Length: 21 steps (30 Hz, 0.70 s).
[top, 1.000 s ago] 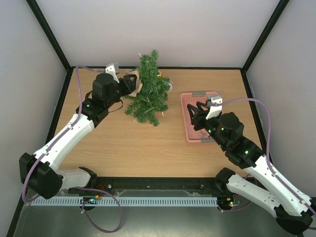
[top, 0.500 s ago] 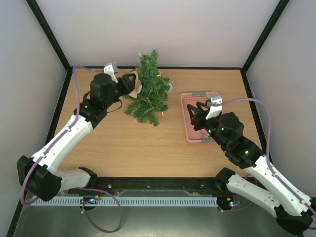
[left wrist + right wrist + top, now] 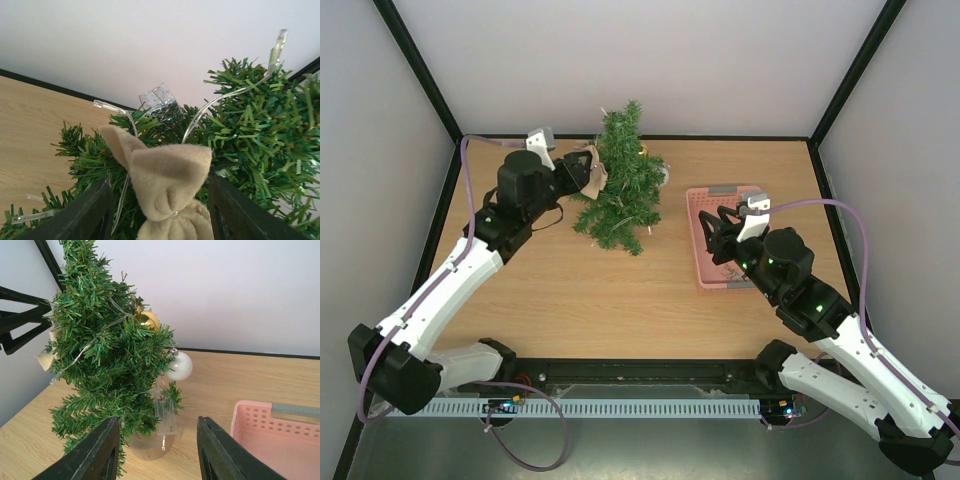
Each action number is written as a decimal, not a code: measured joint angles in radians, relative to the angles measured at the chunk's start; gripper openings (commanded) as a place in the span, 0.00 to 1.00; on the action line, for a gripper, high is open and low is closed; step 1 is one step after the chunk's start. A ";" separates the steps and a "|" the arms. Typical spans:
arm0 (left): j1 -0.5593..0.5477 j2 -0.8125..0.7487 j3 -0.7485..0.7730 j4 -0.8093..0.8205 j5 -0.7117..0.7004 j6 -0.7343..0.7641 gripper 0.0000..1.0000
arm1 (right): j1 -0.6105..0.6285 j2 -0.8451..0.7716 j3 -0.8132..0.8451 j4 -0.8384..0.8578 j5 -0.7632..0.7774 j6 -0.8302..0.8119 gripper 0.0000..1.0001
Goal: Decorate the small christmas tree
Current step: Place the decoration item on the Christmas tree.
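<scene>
With fingers open around a beige felt ornament (image 3: 165, 175), holds left gripper (image 3: 160, 185) against upper branches of the small christmas tree (image 3: 620, 180), upright at the far centre of the table (image 3: 570, 290). Parks right gripper (image 3: 157, 420) spread, empty, above the pink basket (image 3: 698, 262). Looks dark green, bushy, light-strung, with gold bauble (image 3: 148, 320) and white bauble (image 3: 179, 366).

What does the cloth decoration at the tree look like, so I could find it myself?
Find the small christmas tree at the back of the wooden table. On the side facing the left gripper, between its fingers, is a beige felt ornament pinched like a bow. It is the only soft, matte tan piece; the gold ball and white ball are shiny and round.
</scene>
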 measured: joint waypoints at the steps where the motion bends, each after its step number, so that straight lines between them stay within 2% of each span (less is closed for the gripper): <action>1: 0.000 -0.004 0.000 0.000 0.000 0.001 0.53 | 0.000 0.000 0.000 0.000 0.000 0.000 0.42; 6: 0.000 -0.019 0.000 -0.001 0.013 0.004 0.47 | 0.000 0.003 0.000 0.000 -0.006 0.000 0.42; 12: 0.000 -0.029 0.000 -0.015 0.055 0.017 0.24 | 0.000 0.008 0.000 0.000 -0.011 0.000 0.42; 21: 0.000 -0.040 -0.006 -0.015 0.112 0.022 0.22 | 0.000 0.014 0.000 0.001 -0.017 0.000 0.42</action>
